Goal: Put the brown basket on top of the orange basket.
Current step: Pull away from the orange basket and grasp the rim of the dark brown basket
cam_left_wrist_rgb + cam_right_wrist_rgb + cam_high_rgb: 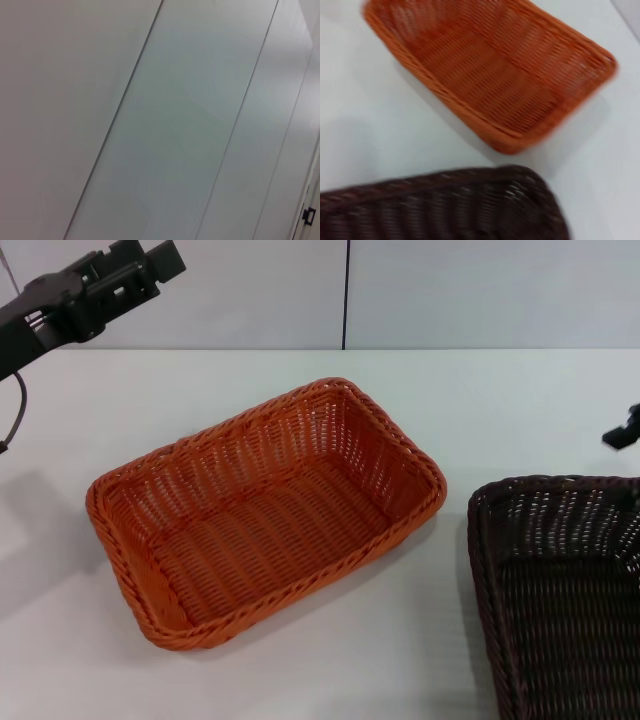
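Observation:
The orange basket (265,510) sits empty in the middle of the white table, turned at an angle. It also shows in the right wrist view (490,65). The brown basket (560,590) stands on the table at the lower right, a gap apart from the orange one, cut off by the picture's edge. Its rim shows in the right wrist view (445,205). My left gripper (130,275) is raised at the upper left, away from both baskets. A small dark part of my right gripper (622,430) shows at the right edge, above the brown basket's far rim.
The white table (480,410) runs back to a pale panelled wall (175,125). A dark cable (15,415) hangs from the left arm at the left edge.

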Robot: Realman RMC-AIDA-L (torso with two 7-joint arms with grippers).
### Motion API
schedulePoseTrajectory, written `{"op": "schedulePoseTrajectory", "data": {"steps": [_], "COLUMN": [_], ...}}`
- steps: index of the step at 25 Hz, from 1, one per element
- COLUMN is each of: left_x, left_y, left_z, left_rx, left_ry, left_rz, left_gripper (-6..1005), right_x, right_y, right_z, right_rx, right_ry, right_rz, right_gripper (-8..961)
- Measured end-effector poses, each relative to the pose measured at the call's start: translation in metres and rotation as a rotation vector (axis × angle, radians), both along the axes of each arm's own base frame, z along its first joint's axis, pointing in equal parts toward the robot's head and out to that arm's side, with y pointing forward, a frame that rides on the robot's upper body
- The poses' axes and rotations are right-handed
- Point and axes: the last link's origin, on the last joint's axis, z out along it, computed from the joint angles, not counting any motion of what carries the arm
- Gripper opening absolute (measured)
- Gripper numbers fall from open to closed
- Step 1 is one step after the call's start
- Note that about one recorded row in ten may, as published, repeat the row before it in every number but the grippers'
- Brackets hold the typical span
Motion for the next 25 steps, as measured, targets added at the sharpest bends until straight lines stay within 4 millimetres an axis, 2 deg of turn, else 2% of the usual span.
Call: {"op": "schedulePoseTrajectory", "data": {"steps": [4, 12, 25], "left_x": [-0.003, -0.005, -0.008], "left_y": [0.0, -0.001, -0.002], "left_z": [-0.003, -0.004, -0.006], "left_rx": [-0.01, -0.01, -0.016], "left_ry": [-0.008, -0.013, -0.026], "left_rz": [0.013, 0.014, 0.024], "left_gripper": [829, 829, 828], "right_x": [0.007, 0.025, 0.046], "right_y": [0.009, 0.02, 0.027], "right_z": [-0.006, -0.037, -0.048], "right_rx": [0.035, -0.017, -0.031], "right_ry": [-0.019, -0.03, -0.016], "right_rz": [0.009, -0.002, -0.025], "right_gripper": [670, 663, 615]}}
